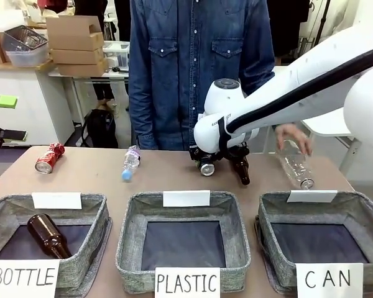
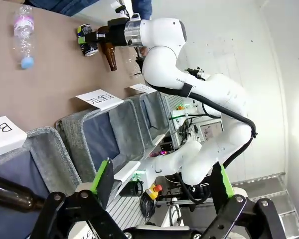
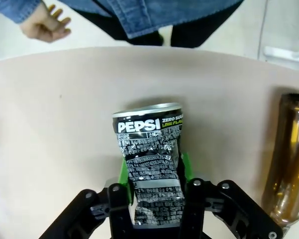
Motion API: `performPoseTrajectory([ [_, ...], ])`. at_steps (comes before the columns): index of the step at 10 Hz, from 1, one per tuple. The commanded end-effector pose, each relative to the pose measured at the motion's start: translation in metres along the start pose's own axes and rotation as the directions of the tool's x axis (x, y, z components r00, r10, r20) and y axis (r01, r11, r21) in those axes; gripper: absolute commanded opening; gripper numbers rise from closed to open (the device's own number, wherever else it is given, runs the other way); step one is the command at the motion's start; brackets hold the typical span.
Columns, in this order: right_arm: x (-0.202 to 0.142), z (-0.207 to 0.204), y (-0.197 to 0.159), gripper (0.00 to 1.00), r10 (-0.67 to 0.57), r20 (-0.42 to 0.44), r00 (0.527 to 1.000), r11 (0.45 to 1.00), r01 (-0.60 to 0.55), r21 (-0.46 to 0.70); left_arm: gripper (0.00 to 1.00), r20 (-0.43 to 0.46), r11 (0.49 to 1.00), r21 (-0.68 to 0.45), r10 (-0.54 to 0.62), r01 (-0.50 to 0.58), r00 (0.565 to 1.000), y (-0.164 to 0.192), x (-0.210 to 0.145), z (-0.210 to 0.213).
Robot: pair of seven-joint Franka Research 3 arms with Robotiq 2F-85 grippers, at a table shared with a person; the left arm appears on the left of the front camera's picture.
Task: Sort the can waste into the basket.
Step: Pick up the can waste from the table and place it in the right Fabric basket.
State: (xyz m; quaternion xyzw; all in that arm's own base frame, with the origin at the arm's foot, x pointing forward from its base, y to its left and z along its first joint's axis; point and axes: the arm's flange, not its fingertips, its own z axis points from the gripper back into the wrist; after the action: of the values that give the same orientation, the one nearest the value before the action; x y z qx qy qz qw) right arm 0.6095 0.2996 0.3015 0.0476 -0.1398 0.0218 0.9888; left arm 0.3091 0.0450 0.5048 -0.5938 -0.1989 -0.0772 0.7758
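A crushed dark blue-black can (image 3: 149, 144) lies on the table at the far middle, and my right gripper (image 3: 152, 167) is shut on it, a green pad (image 3: 122, 169) pressed to each side. From the front, the same can (image 1: 206, 168) sits under the right arm's wrist. A red can (image 1: 48, 158) lies at the far left of the table. The grey basket lettered CAN (image 1: 365, 205) stands at the near right with nothing in it. My left gripper (image 2: 162, 184) hangs open above the near left baskets, holding nothing.
A brown bottle (image 1: 240, 169) lies right beside the held can. Clear plastic bottles lie at far centre-left (image 1: 130, 162) and far right (image 1: 294, 164), the person's hand (image 1: 292, 134) over the right one. The BOTTLE basket (image 1: 98, 208) holds a brown bottle; the PLASTIC basket (image 1: 132, 217) stands in the middle.
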Motion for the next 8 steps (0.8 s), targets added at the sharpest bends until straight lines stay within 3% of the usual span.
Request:
performPoseTrajectory([
  [1,0.002,-0.001,0.007,0.0,-0.024,0.012,1.0,0.999,0.024,-0.034,1.0,-0.008,1.0,0.0,-0.001,0.001,1.0,-0.001,-0.004,-0.001],
  [3,-0.002,0.007,0.008,0.0,-0.003,0.025,1.0,1.0,0.003,0.001,1.0,-0.008,1.0,0.0,-0.001,0.001,1.0,-0.001,-0.004,-0.001],
  [4,-0.015,0.029,0.006,0.0,0.088,-0.014,0.996,0.992,-0.087,0.092,1.0,-0.008,1.0,0.0,-0.001,0.001,1.0,-0.001,-0.004,-0.001],
  [6,-0.072,0.122,-0.017,0.0,0.278,-0.118,0.953,0.924,-0.232,0.305,1.0,-0.008,1.0,0.0,-0.001,0.001,1.0,-0.001,-0.004,-0.001],
  [7,-0.106,0.166,-0.039,0.0,0.338,-0.16,0.927,0.901,-0.269,0.341,1.0,-0.008,1.0,0.0,-0.001,0.001,1.0,-0.001,-0.004,-0.001],
  [8,-0.139,0.191,-0.062,0.0,0.391,-0.23,0.891,0.899,-0.316,0.305,1.0,-0.008,1.0,0.0,-0.001,0.001,1.0,-0.001,-0.004,-0.001],
])
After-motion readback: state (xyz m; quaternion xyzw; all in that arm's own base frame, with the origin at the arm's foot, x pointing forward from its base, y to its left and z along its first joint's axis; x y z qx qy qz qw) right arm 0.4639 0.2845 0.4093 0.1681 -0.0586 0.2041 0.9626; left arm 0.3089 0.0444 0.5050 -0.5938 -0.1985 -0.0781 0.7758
